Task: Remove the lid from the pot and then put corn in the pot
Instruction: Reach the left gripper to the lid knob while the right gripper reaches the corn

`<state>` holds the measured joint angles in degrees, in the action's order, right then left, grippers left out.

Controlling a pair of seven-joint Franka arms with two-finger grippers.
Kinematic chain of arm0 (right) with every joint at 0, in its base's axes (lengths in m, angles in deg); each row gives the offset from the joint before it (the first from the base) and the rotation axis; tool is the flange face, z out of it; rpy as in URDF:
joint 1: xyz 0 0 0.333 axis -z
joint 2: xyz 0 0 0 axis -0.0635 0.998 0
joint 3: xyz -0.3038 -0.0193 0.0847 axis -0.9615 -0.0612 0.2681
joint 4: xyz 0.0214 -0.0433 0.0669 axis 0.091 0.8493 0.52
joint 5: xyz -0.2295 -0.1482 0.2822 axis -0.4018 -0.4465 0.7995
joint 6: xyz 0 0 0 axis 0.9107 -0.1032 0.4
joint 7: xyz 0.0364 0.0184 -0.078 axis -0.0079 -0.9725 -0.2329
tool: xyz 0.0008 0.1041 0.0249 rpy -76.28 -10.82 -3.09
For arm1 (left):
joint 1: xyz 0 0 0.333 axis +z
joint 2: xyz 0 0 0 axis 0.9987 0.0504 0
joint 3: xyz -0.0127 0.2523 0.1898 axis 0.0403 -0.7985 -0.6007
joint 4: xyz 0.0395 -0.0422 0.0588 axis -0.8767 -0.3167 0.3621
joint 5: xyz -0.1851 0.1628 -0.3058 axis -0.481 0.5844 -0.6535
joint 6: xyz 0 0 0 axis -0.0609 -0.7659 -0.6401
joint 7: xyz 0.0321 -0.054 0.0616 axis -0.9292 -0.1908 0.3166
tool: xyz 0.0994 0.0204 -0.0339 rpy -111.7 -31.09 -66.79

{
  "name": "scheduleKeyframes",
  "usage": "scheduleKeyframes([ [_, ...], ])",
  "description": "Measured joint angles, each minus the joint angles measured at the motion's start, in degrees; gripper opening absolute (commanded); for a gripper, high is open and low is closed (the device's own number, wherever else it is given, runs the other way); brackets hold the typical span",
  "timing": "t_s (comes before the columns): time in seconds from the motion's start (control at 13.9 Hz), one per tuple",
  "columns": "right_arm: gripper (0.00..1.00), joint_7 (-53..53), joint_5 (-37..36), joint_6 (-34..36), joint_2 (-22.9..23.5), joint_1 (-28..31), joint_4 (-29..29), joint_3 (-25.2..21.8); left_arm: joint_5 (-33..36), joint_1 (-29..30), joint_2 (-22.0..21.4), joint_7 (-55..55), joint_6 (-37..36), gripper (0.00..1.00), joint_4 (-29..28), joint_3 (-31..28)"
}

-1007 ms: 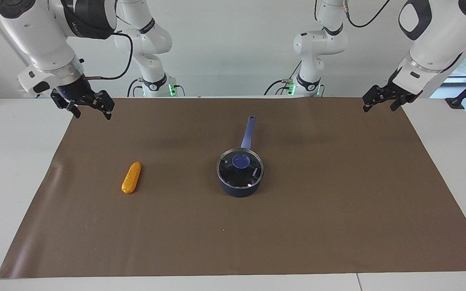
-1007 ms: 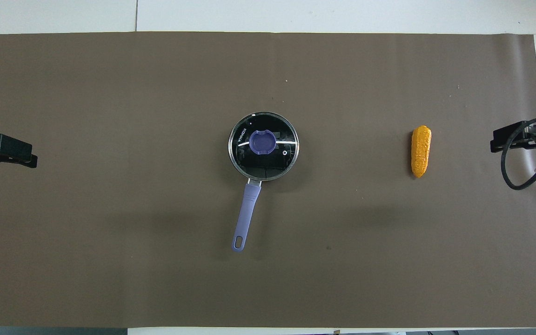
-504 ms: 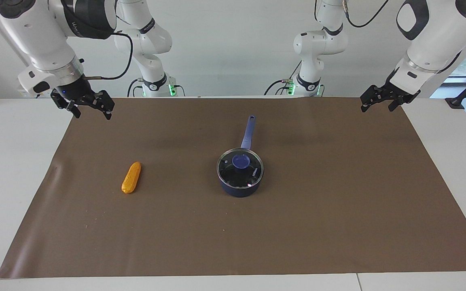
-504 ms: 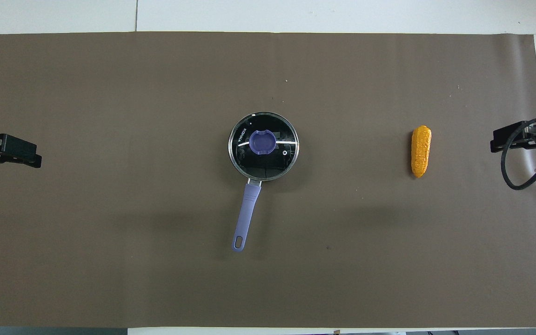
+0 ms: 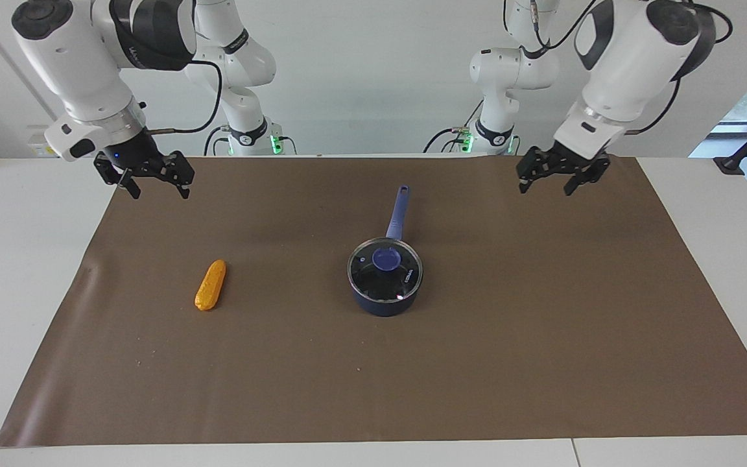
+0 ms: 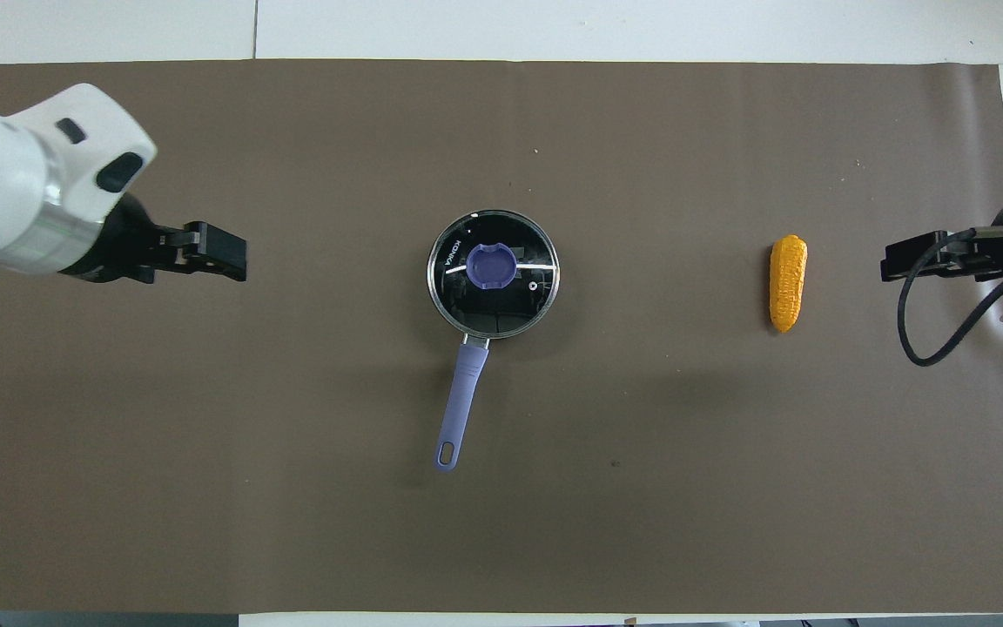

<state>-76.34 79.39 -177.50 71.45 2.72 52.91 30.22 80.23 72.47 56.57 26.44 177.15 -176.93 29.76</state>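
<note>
Pot (image 5: 384, 290) in the facing view sits about mid-mat, its long lighter-blue handle (image 5: 397, 213) running straight toward the robots. The lid (image 5: 384, 271) lies flat on its rim, blue knob (image 5: 386, 259) at the centre, the dark inside showing through the glass. Corn (image 5: 211, 285) lies well apart from it toward the right arm's end of the table, its long axis roughly in line with the handle's, slightly tilted. Between corn and pot there is only bare brown mat (image 5: 542, 337). The right gripper (image 5: 156, 184) hangs over the mat at the right arm's end, fingers spread and holding nothing; the left gripper (image 5: 547, 183) hangs over the mat at the left arm's end, fingers likewise apart and holding nothing.

From overhead, the lid (image 6: 494, 273) covers the pot fully, metal rim bright, and the handle (image 6: 460, 404) points down the view — toward the robots. The corn (image 6: 787, 283) is bumpy orange-yellow, with its narrower end nearer the robots. The left gripper (image 6: 221, 262) and right gripper (image 6: 900, 263) are each clear of both things.
</note>
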Motion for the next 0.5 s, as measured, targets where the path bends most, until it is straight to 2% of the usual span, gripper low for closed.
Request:
scheduleKeyframes([
  [0.22,1.0,-0.15,0.95,-12.34,-0.36,-2.4,10.2,0.06,-0.03,-9.13,13.11,9.09,0.27,1.0,12.56,0.08],
  [0.36,1.0,-1.08,1.0,-18.77,2.18,-3.69,14.2,0.08,-0.03,-12.89,21.29,11.43,0.89,1.0,18.92,-0.09],
  [0.5,1.0,-1.16,1.02,-27.67,6.62,-3.59,18.15,-0.02,-0.03,-16.36,26.71,14.23,2.95,1.0,22.09,-0.27],
])
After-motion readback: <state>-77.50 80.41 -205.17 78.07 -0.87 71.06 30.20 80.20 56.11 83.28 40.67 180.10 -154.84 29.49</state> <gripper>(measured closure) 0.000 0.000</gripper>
